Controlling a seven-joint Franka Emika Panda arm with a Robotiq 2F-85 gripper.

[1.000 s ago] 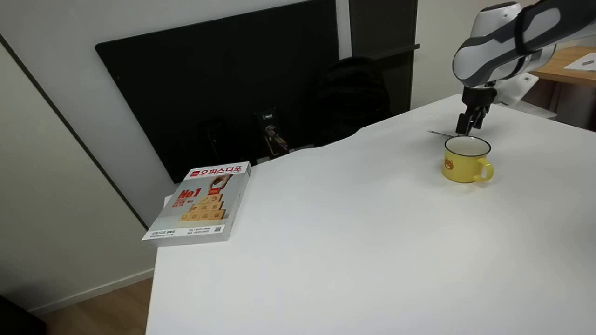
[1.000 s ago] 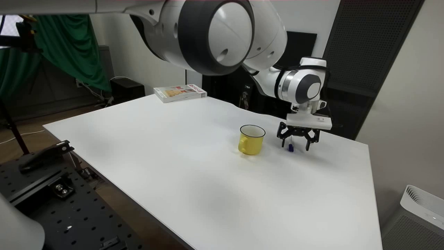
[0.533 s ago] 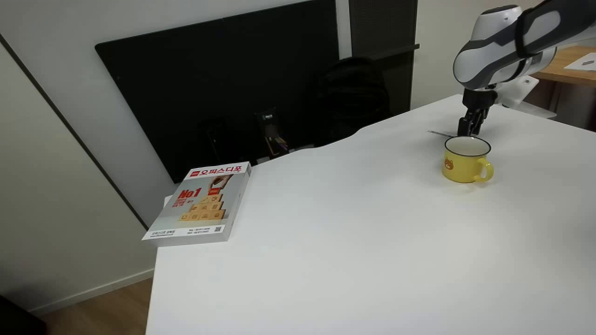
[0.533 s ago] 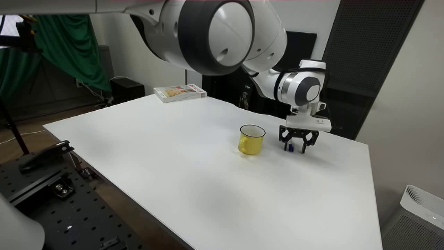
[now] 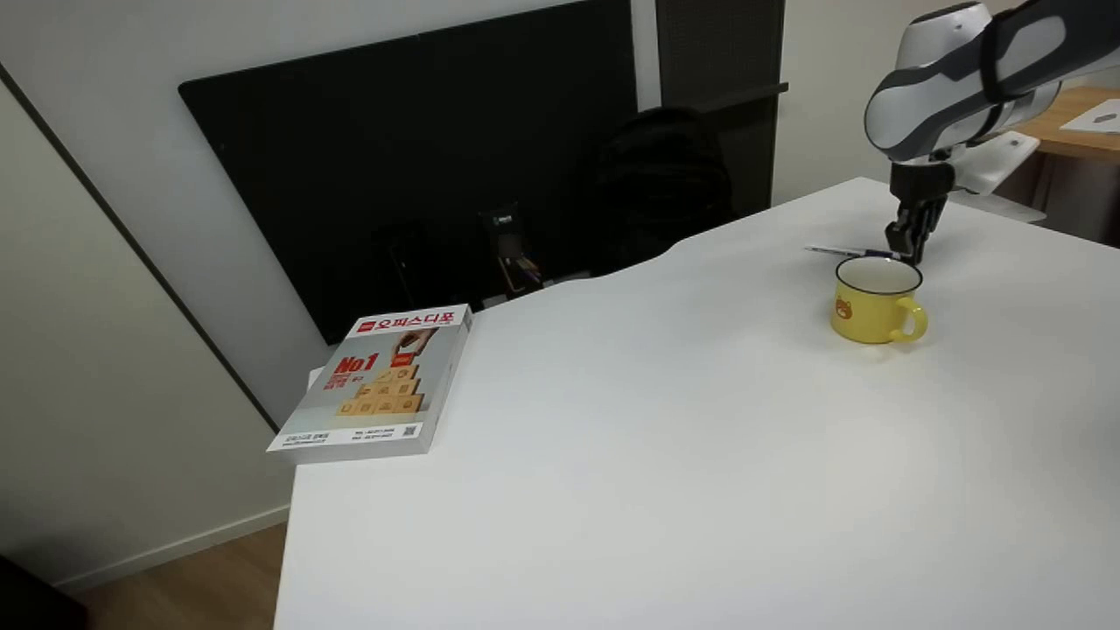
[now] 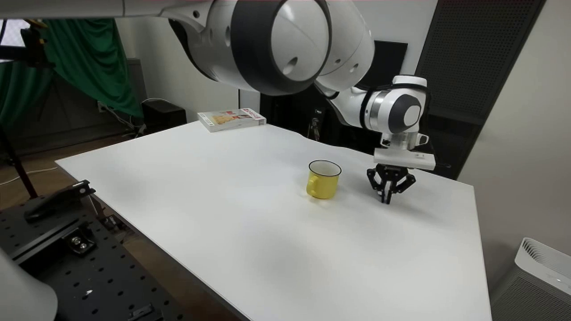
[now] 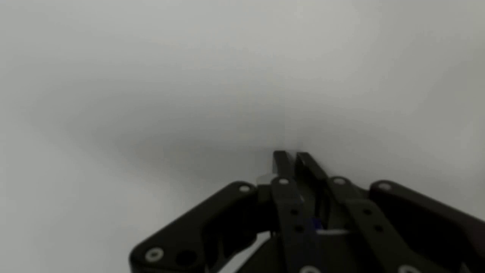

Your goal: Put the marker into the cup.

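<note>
The yellow cup stands upright on the white table, with its handle at one side; it shows in both exterior views. Behind it lies the thin marker, its dark blue end reaching to my fingertips. My gripper points straight down at table level beside the cup, apart from it. Only a narrow gap is left between the jaws. In the wrist view, a blue bit of the marker peeks between the gripper's two fingers; whether they press on it is hard to see in the dark.
A thick red-and-white book lies far from the gripper at the table's edge. The arm stretches above the table. Past the table's right edge stands a white appliance.
The jaws have moved from wide apart to nearly together, and the gripper has shifted slightly away from the cup. The marker's blue end has swung a little along with it.
</note>
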